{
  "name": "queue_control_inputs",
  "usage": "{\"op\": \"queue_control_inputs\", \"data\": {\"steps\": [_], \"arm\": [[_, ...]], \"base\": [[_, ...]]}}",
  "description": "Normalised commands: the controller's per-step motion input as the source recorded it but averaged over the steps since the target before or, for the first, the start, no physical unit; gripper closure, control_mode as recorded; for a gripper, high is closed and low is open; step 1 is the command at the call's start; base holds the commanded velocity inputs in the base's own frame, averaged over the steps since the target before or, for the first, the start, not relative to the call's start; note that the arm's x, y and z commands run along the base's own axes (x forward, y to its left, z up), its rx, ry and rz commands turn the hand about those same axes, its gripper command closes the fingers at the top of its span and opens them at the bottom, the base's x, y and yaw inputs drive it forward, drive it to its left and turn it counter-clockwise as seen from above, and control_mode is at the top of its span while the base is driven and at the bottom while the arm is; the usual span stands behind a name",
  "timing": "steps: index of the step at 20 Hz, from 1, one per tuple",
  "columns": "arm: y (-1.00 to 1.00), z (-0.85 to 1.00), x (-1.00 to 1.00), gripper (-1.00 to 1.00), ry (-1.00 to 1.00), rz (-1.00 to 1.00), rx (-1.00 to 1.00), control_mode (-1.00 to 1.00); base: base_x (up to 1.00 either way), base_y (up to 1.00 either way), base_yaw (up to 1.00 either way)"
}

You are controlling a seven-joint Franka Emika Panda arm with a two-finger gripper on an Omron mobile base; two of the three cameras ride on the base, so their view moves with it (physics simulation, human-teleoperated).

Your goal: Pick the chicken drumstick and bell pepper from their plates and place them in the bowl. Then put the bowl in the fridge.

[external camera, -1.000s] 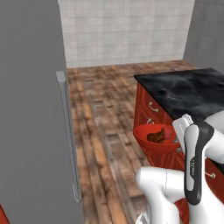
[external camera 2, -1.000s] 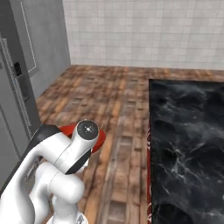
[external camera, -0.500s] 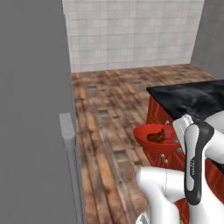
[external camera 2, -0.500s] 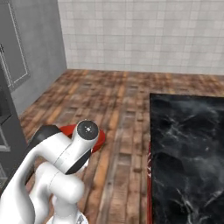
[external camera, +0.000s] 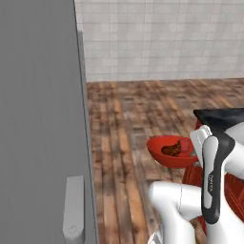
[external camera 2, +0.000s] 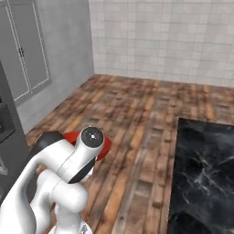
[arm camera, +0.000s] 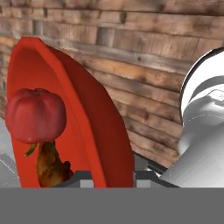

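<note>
The bowl [external camera: 170, 151] is carried above the wooden floor, gripped at its rim, so the jaws are clamped on it. The bell pepper [arm camera: 36, 115] and chicken drumstick [arm camera: 51, 165] are kept inside, ready for the fridge [external camera: 40, 119] alongside.

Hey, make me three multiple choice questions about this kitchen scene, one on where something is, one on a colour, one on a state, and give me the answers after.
1. Where is the bell pepper?
A. in the bowl
B. on the floor
C. on the counter

2. What colour is the bowl?
A. blue
B. red-orange
C. yellow

3. What state is the bowl in?
A. resting on the floor
B. standing on the counter
C. held up above the floor

Answers:
1 A, the hand view shows the pepper inside the bowl, above the drumstick.
2 B, its rim and wall are glossy red-orange in all views.
3 C, the gripper grips its rim and it hangs over the wooden floor.
</note>
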Motion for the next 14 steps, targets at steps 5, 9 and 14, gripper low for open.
{"op": "queue_control_inputs", "data": {"steps": [5, 9, 14], "arm": [[0.00, 0.00, 0.00, 1.00, 0.00, 0.00, 0.00, 1.00], [0.00, 0.00, 0.00, 1.00, 0.00, 0.00, 0.00, 1.00], [0.00, 0.00, 0.00, 1.00, 0.00, 0.00, 0.00, 1.00]], "base": [[0.46, 0.11, 0.57], [0.36, 0.05, 0.70], [0.41, 0.01, 0.69]]}}
